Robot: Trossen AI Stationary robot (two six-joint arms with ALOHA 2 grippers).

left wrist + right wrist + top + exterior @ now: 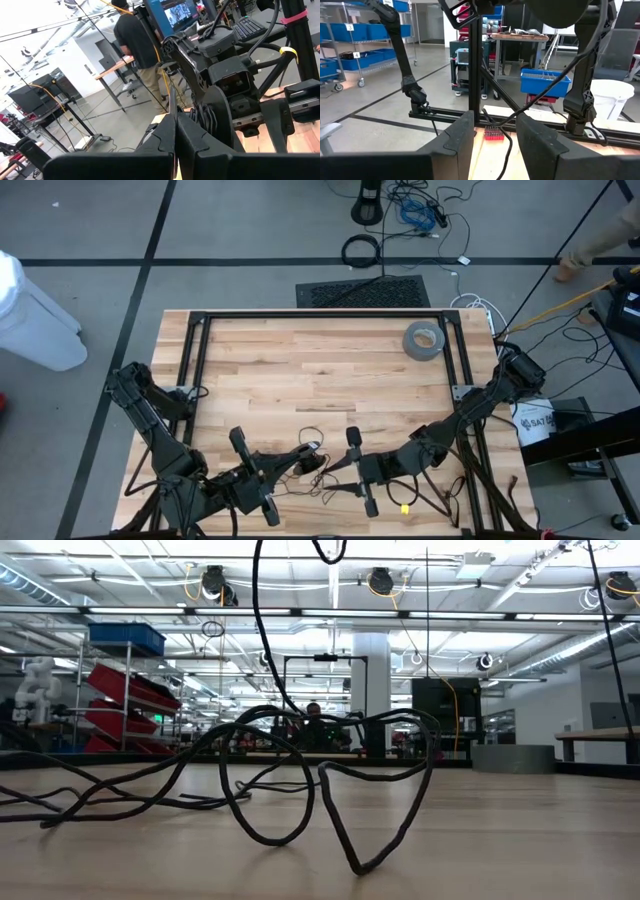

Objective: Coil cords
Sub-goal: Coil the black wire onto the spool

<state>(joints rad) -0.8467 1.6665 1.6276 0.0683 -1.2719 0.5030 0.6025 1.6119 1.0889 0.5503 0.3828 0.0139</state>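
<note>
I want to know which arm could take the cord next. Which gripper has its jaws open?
The right gripper: its jaws stand apart, with the thin black cord running between them. The left gripper has its jaws pressed shut.

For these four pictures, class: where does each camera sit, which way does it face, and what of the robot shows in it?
High view: overhead, straight down on the wooden table; both arms show, left gripper, right gripper.
Low view: at tabletop height, level across the thin black cord into the room.
Left wrist view: looks past its shut fingers at the right arm.
Right wrist view: looks past its open fingers across the table frame.
Shared: high and low views both show the cord.
</note>
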